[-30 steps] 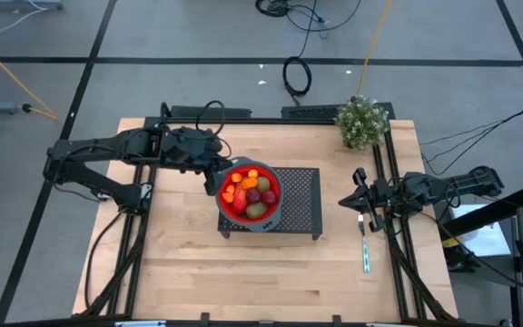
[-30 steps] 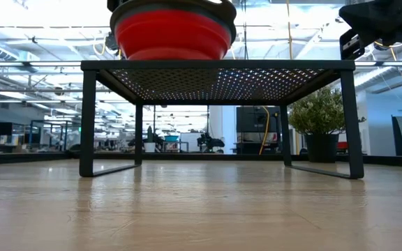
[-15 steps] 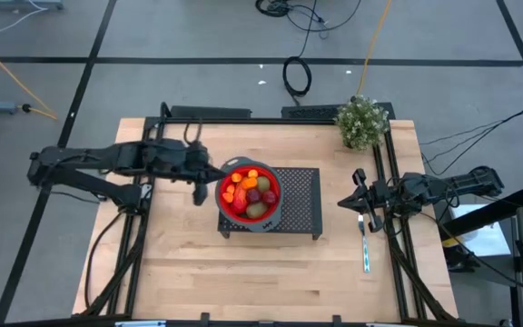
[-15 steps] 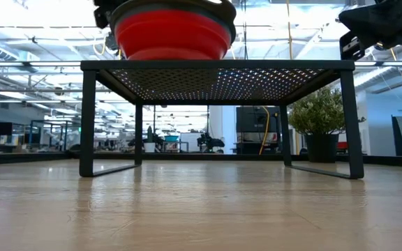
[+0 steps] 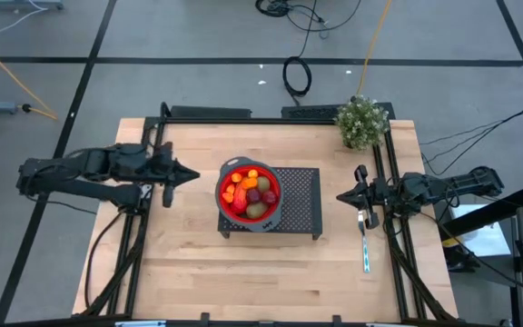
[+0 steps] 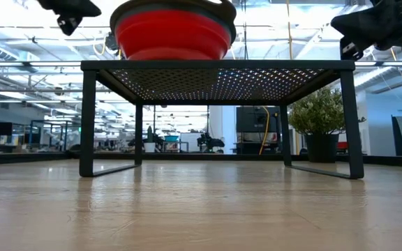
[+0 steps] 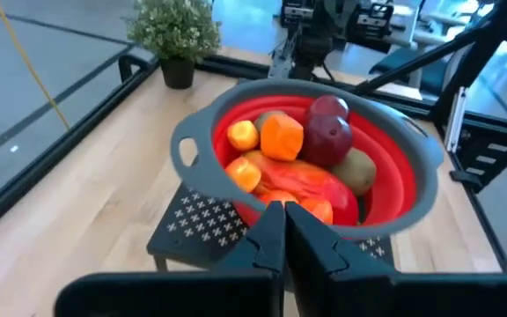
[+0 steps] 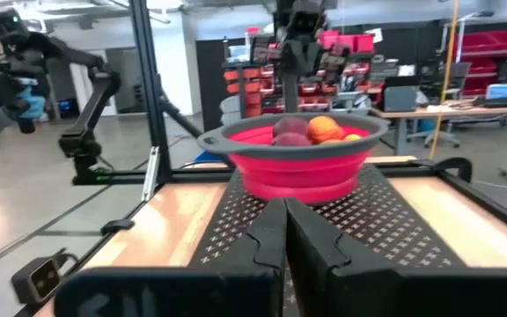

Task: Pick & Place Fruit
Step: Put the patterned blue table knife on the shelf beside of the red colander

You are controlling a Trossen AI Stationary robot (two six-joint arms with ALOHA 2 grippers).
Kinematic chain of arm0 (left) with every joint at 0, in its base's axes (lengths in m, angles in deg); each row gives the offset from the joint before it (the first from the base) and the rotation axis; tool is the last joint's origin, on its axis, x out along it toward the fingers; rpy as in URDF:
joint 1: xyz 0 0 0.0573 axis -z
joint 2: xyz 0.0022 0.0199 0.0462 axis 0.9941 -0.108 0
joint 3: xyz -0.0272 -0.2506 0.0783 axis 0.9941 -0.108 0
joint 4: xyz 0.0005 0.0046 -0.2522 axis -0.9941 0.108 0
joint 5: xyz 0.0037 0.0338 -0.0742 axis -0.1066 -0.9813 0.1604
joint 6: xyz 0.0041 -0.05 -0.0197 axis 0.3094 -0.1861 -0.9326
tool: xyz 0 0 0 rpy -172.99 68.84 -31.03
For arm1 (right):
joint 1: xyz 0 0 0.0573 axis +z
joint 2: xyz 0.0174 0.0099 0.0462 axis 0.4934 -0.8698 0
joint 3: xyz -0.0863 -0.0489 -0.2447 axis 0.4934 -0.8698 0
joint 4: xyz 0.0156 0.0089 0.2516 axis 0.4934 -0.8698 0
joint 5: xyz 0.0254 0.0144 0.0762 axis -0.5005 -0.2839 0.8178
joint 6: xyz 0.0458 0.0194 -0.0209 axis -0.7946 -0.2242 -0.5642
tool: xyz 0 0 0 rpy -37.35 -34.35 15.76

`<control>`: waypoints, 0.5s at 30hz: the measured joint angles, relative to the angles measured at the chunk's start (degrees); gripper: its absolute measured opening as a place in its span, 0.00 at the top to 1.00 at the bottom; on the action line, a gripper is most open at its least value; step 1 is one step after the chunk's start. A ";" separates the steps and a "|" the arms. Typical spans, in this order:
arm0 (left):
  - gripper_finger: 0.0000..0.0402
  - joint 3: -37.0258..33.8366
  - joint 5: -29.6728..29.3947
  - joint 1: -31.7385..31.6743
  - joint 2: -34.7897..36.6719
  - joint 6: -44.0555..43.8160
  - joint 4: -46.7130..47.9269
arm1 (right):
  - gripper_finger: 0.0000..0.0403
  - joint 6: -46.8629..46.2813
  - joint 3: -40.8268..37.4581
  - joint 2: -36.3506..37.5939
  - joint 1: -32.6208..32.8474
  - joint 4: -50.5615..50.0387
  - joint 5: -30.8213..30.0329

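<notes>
Grey concrete floor (image 5: 198,36) crossed by dark lines, coiled black cable (image 5: 296,74), yellow cord (image 5: 7,68), bright ceiling lights (image 6: 40,35), red storage bins (image 8: 491,48)

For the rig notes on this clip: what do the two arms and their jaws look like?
Both arms are matte black, built of jointed segments. The left gripper and right gripper each end in two slim dark jaws tapering to a point. Black cables run along the table edges beside each arm's base. No markings are readable.
</notes>
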State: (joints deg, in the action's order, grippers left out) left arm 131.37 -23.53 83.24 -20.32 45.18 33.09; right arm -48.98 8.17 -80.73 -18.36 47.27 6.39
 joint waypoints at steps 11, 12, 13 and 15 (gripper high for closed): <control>0.98 -9.62 3.12 0.00 17.09 1.32 -0.15 | 1.00 -0.06 0.00 -0.02 0.02 1.51 -1.20; 0.98 -10.43 3.57 0.00 18.48 1.67 -0.19 | 1.00 -0.06 0.00 0.00 0.02 1.90 -1.20; 0.99 -11.26 4.23 0.00 19.77 2.12 -0.21 | 1.00 -0.08 0.00 0.00 0.02 2.05 -1.22; 1.00 -13.29 5.21 0.00 22.40 2.77 -1.85 | 1.00 -0.08 0.00 -0.02 0.02 2.09 -1.24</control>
State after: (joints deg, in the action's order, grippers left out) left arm 118.08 -18.32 83.24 2.08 47.94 31.23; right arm -49.06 8.17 -80.74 -18.34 49.36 5.15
